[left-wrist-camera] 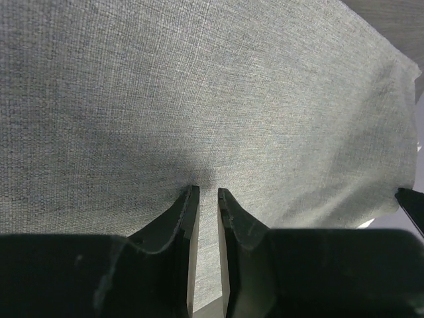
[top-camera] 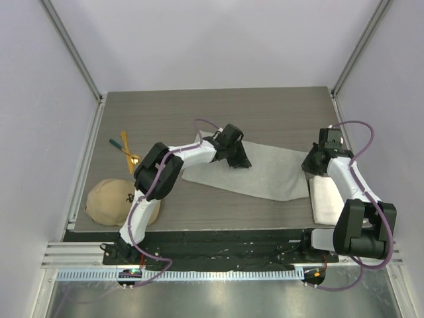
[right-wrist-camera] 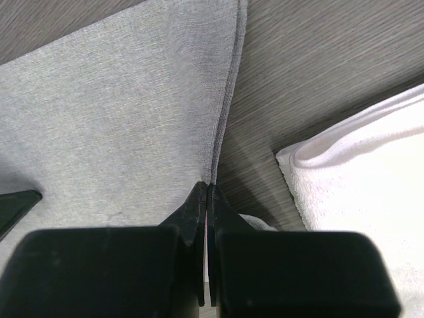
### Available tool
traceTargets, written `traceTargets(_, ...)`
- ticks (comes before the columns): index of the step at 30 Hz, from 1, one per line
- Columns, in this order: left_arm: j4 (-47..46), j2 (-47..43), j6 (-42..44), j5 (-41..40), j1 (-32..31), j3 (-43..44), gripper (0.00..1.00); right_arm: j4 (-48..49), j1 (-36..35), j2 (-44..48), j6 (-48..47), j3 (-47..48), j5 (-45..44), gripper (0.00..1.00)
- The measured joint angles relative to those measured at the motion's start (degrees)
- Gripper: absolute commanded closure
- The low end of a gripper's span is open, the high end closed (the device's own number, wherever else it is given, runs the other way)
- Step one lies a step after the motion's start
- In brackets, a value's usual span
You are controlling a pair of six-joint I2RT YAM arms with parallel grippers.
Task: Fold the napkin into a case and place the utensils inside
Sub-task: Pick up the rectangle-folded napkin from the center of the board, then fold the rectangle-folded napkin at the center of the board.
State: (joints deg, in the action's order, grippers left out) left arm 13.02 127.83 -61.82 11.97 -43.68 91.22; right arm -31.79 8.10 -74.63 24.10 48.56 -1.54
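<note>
Two grippers are on the napkin [top-camera: 265,173], so this is mid-fold, with no case yet. The napkin lies as a flat slanted strip on the table [top-camera: 278,112], with the towel [top-camera: 328,199] just beside its right end. The utensils [top-camera: 126,148] lie close together at far left, beyond the cap [top-camera: 112,200].

The right gripper [right-wrist-camera: 208,189] is clenched on the right hem, wrist low. The left gripper [left-wrist-camera: 204,193] is down near the middle of the napkin, its arm reaching across. Its jaws are a narrow slit apart and I can't tell if cloth is pinched.

Next move, I'd judge: open the left gripper and carry the right end over.
</note>
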Motion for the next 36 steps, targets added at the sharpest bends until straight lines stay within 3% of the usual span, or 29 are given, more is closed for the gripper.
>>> traceTargets(6,4.7,0.2,1.7,-1.7,-0.7,3.6,0.77,0.0,-2.6,0.5,0.0,0.0,0.2,0.99)
traceTargets(13,10.2,-4.0,6.7,-1.9,3.3,6.7,0.74,-2.0,-16.7,-0.8,3.6,5.6,0.2,0.99)
traceTargets(20,16.0,-26.3,13.9,-1.4,18.0,-7.2,0.73,-0.2,-31.1,-16.7,11.6,24.6,1.1,0.99)
traceTargets(25,19.5,-36.7,19.7,-1.5,25.4,-13.6,0.73,2.4,-38.8,-29.4,17.6,34.2,2.0,0.99)
traceTargets(36,22.6,-40.2,23.5,0.6,28.7,-22.6,0.73,4.8,-44.4,-43.5,22.3,44.0,3.2,0.99)
